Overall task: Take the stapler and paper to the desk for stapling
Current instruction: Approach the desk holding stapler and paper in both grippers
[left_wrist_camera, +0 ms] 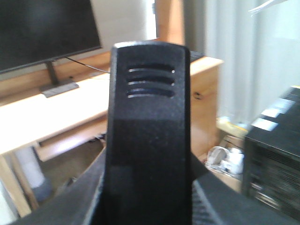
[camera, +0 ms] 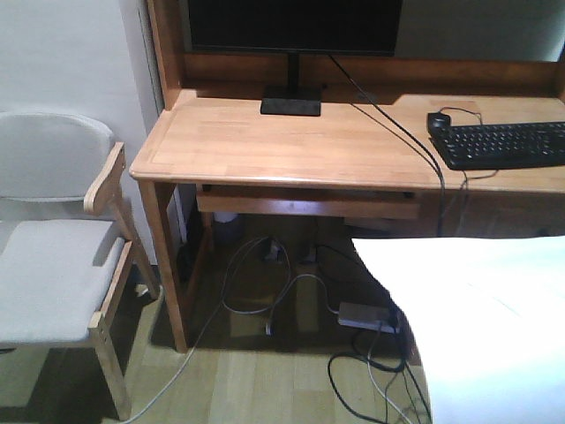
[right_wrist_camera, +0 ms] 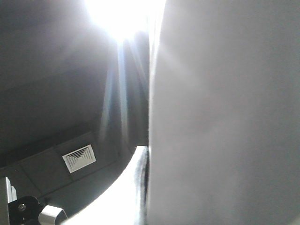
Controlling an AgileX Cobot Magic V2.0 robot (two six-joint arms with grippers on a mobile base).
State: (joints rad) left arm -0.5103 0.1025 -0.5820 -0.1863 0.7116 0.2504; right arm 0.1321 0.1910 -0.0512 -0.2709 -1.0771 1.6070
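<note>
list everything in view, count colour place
desk: 1, light wood, centre
monitor: 1, black, back of desk
keyboard: 1, black, desk right
mouse: 1, black, by keyboard's left corner
chair: 1, grey cushions, left of desk
cables: several, dark and pale, under desk
paper: 1, white, aloft lower right
stapler: 1, black, aloft, fills left wrist view
ceiling vent: 1, white, right wrist view
left gripper: 1, black, shut on stapler
right gripper: 1, fingers hidden, apparently holding paper
</note>
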